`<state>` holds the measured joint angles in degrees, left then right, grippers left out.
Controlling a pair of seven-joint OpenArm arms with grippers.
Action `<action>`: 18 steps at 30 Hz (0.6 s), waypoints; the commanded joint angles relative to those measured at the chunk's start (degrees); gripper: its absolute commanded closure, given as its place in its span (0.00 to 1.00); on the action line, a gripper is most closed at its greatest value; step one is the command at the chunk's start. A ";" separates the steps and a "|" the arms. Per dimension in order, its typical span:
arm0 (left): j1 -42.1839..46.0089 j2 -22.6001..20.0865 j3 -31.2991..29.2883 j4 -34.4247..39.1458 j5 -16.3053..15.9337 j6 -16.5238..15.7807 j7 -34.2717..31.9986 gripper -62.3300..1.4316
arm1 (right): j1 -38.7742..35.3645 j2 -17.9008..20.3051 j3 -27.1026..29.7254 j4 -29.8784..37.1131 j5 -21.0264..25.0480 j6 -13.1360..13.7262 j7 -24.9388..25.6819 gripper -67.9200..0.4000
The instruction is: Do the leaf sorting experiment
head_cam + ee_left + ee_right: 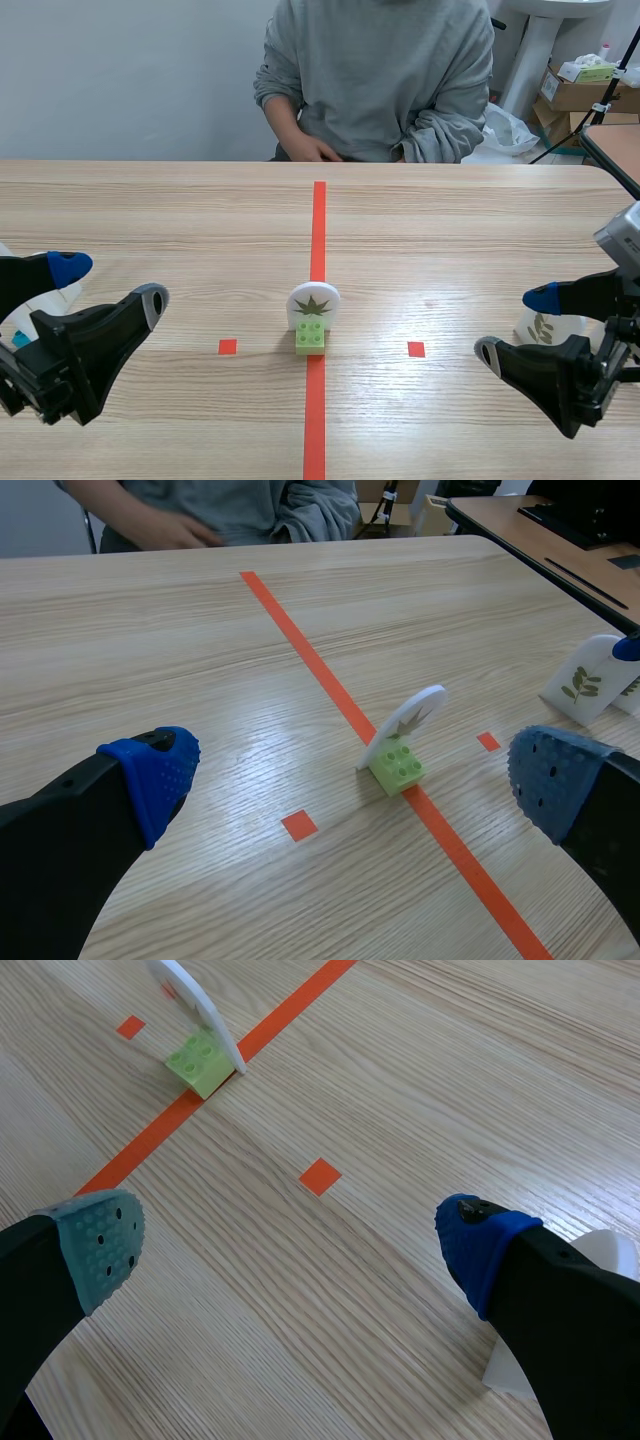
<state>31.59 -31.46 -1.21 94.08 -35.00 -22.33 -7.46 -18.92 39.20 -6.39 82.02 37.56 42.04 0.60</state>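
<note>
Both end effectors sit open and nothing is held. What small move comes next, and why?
Probably ease the left end effector toward the leaf card standing in its green block on the tape line: its wrist view shows the card ahead between its open fingers, while the right end effector sees it off to one side.

Bright even indoor light, pale glare on the table, faint soft shadow beside the leaf card

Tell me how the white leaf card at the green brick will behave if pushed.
Probably tips easily: the leaf card stands tilted, propped only at the small green brick. It looks thin and stiff, likely light. The brick may slide on the smooth table.
</note>
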 commanded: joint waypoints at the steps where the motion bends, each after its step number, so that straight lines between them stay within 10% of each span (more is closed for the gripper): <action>1: 0.17 -0.15 -0.22 0.81 -0.39 -0.09 -0.61 0.00 | 0.63 0.31 0.83 1.01 0.63 0.68 0.68 0.12; 18: 0.17 -0.13 -0.22 0.81 -0.37 -0.09 -0.61 0.00 | 0.63 0.28 2.01 1.01 0.63 0.68 0.68 0.12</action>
<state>31.59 -31.46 -1.21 94.08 -35.00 -22.33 -7.46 -18.92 39.18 -5.96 82.02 37.56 42.04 0.58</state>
